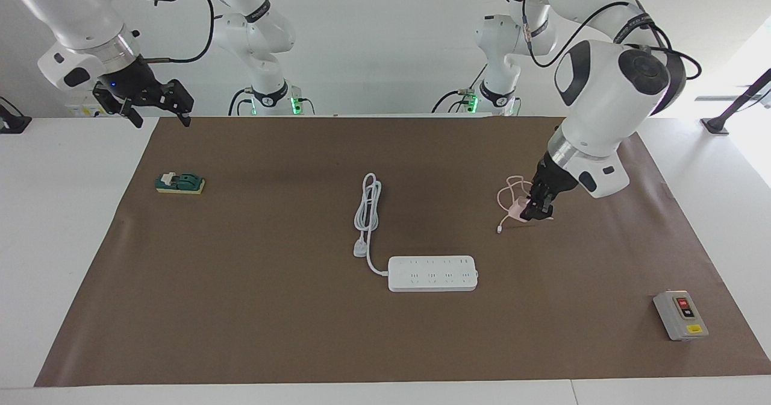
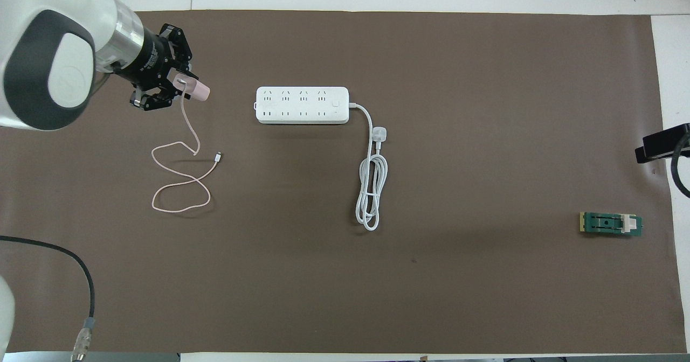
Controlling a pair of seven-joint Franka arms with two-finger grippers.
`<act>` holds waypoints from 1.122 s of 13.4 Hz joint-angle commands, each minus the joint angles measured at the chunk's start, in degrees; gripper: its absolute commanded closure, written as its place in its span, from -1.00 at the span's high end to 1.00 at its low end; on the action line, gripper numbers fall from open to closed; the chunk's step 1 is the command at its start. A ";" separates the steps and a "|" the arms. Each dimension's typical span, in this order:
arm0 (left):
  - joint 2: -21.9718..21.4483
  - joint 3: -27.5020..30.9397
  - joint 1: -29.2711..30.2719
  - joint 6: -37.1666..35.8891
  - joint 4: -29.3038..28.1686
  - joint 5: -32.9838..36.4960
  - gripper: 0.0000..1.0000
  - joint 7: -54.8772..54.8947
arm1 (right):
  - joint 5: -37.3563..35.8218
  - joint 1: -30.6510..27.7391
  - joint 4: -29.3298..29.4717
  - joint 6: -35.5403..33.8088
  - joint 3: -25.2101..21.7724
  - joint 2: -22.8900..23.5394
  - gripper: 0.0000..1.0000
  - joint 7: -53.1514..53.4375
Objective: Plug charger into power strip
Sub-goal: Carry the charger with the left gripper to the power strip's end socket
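- Facing view: left gripper [image 1: 538,210] is pinching the charger [image 1: 518,207], low over the mat; the power strip [image 1: 432,273] sits toward the table's middle, long axis across.
- Overhead view: right gripper [image 1: 158,105] is out of view; left arm's clearly closer.

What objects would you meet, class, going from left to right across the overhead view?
Left claw holding the charger → power strip → its coiled white cord → green switch.

Left end effector [image 1: 538,211] low and clamped, arm bent downward; right end effector [image 1: 158,105] raised, spread wide, arm waiting.
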 commanded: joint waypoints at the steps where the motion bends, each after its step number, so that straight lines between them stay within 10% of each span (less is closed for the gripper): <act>1: 3.37 0.68 -3.03 4.33 0.70 4.04 -1.00 -9.31 | -0.99 -0.65 -0.57 0.87 0.59 -0.65 1.00 -0.30; 15: 9.36 1.03 -7.61 14.10 -5.79 7.39 -1.00 -31.05 | -0.99 -1.09 -0.75 0.43 0.68 -0.74 1.00 -0.56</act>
